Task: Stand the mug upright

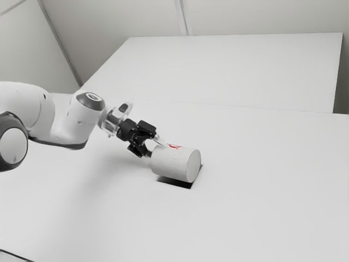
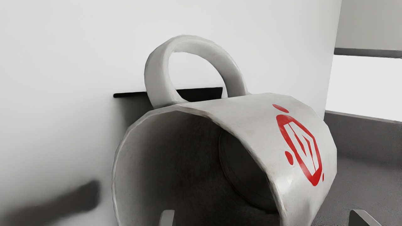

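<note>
My gripper (image 1: 155, 147) is at the open-mouth end of the white mug (image 1: 174, 162), which lies on its side with its base facing the exterior view's right. In the wrist view the fingers of my gripper (image 2: 263, 217) stand wide apart, one in front of the mouth of the mug (image 2: 251, 116) and the other beyond its outer wall, on the side of the red logo (image 2: 301, 149). The wall is between them, not pinched. The handle (image 2: 155, 73) shows in the wrist view; in the exterior view it is hidden.
The mug rests on a broad white table (image 1: 251, 185), with a dark shadow under its base end. Behind stands a pale panel (image 1: 229, 71). A dark-edged object (image 1: 13, 255) is at the exterior view's lower left corner.
</note>
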### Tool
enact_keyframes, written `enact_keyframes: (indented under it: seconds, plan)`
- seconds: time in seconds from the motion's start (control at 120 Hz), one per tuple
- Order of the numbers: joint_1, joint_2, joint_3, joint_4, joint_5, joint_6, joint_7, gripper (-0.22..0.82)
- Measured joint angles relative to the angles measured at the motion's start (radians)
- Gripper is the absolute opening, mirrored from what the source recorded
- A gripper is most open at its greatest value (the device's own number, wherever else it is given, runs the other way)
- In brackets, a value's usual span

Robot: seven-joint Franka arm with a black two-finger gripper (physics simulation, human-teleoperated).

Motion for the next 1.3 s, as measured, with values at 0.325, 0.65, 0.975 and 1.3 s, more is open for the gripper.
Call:
enact_keyframes:
  seconds: [0.325, 0.65, 0.975, 1.3]
  plan:
    - [-0.004, -0.004, -0.023, -0.02, -0.113, -0.013, 0.163, 0.11]
    - [-0.011, -0.09, -0.044, -0.02, -0.171, -0.026, 0.255, -0.14]
    - [-0.055, -0.281, -0.073, 0.079, 0.442, 0.062, 0.116, -0.17]
    - [-0.045, -0.263, -0.093, 0.019, 0.988, 0.322, -0.129, -0.18]
